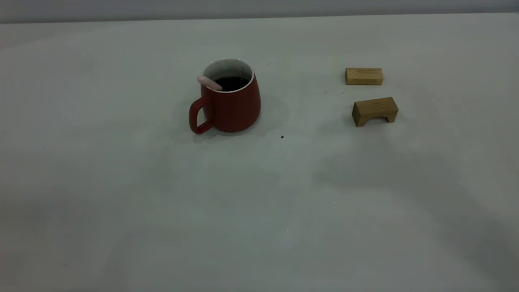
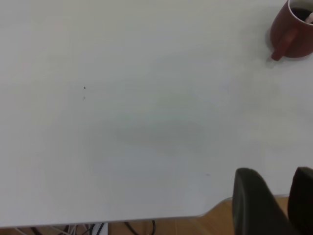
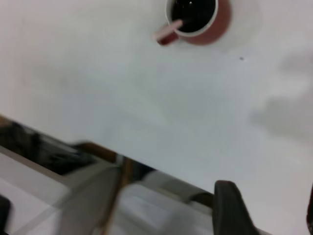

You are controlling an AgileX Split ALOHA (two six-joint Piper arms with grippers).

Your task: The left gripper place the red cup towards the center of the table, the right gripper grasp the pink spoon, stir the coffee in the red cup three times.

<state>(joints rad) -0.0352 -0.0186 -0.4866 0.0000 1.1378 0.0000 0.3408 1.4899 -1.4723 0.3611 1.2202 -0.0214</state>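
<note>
The red cup (image 1: 231, 105) stands upright on the table (image 1: 259, 202), a little left of the middle, with its handle toward the front left. Dark coffee (image 1: 232, 83) fills it. The pink spoon (image 1: 209, 82) leans inside, its handle sticking out over the rim above the cup's handle. Neither gripper shows in the exterior view. In the left wrist view my left gripper (image 2: 276, 181) hangs at the table's edge, far from the cup (image 2: 293, 29), its fingers a little apart and empty. My right gripper (image 3: 266, 196) is open and empty, well back from the cup (image 3: 215, 24) and spoon (image 3: 168, 30).
Two wooden blocks lie to the right of the cup: a flat bar (image 1: 363, 76) farther back and an arch-shaped block (image 1: 374, 110) nearer. A small dark speck (image 1: 282, 137) lies in front of the cup. Both wrist views show the table's edge with floor beyond.
</note>
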